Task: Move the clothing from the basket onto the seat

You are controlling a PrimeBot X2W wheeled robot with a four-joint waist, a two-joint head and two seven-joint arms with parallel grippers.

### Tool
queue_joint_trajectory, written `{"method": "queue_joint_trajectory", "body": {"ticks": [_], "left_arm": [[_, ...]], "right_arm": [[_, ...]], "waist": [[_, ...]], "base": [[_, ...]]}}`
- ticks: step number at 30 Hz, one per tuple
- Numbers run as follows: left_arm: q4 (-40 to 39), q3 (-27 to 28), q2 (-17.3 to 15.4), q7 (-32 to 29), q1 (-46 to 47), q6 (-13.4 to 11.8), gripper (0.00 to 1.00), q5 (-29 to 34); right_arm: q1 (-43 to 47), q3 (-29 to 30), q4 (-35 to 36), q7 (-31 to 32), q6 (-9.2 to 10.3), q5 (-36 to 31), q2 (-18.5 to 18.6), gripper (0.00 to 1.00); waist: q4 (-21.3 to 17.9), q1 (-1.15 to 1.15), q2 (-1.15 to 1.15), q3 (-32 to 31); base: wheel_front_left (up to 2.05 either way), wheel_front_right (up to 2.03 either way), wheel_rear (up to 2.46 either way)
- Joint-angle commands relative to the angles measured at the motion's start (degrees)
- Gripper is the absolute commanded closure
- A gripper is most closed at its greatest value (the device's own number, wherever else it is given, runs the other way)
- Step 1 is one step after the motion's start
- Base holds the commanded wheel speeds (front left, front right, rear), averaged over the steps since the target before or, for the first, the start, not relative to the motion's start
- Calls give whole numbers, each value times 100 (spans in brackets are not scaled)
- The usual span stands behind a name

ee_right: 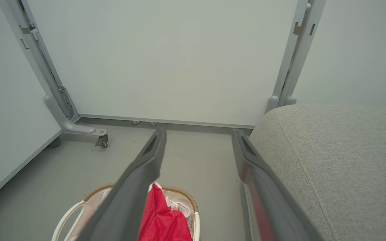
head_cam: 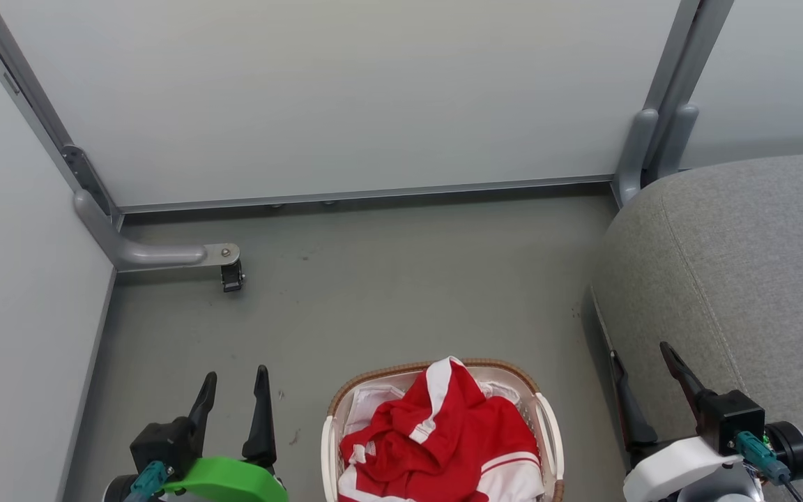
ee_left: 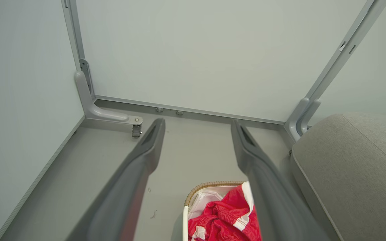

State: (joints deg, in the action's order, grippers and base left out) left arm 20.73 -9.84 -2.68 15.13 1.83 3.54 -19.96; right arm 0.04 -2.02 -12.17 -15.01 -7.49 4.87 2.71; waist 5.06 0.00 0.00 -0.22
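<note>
Clothing (head_cam: pixel 443 432) heaps in the basket (head_cam: pixel 555 432) beside the seat (head_cam: pixel 743 265), left hand (head_cam: pixel 235 373) and right hand (head_cam: pixel 639 351) both spread apart, empty

- You have the basket (head_cam: pixel 373 377) upright on the floor between the left gripper (head_cam: pixel 235 373) and the right gripper (head_cam: pixel 640 351), touching neither's jaws: oval, white perforated plastic, brown woven rim.
- The clothing (head_cam: pixel 443 432) lies crumpled inside it, red with white bands, heaped above the rim, below both sets of jaws.
- The seat (head_cam: pixel 743 279), a grey woven cushion with a stitched seam, lies under and outboard of the right jaws.
</note>
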Motion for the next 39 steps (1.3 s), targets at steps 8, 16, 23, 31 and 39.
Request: {"method": "queue_joint_trajectory", "body": {"ticks": [8, 16, 23, 31, 39], "left_arm": [[61, 1, -38, 4, -18, -6, 0, 12], [63, -16, -38, 4, -11, -14, 0, 49], [65, -204, -36, 4, 239, 54, 0, 193], [263, -729, -34, 4, 1140, 208, 0, 448], [1129, -1516, -36, 1, 2437, 328, 0, 491]], "right_arm": [[30, 14, -15, -26, 0, -20, 32, 0], [27, 32, 15, -26, 1, -15, 32, 0], [-109, 88, 114, -26, 1, -49, 32, 0], [-556, 260, 419, -20, 1, -152, 32, 0], [-1312, 480, 820, -19, 1, -185, 31, 0]], "waist": [[-2, 0, 0, 11], [-18, 0, 0, 42], [-66, 0, 0, 265], [-226, 0, 0, 1098], [-638, 0, 0, 2257]], "base": [[0, 0, 0], [0, 0, 0], [0, 0, 0], [0, 0, 0], [0, 0, 0]]}}
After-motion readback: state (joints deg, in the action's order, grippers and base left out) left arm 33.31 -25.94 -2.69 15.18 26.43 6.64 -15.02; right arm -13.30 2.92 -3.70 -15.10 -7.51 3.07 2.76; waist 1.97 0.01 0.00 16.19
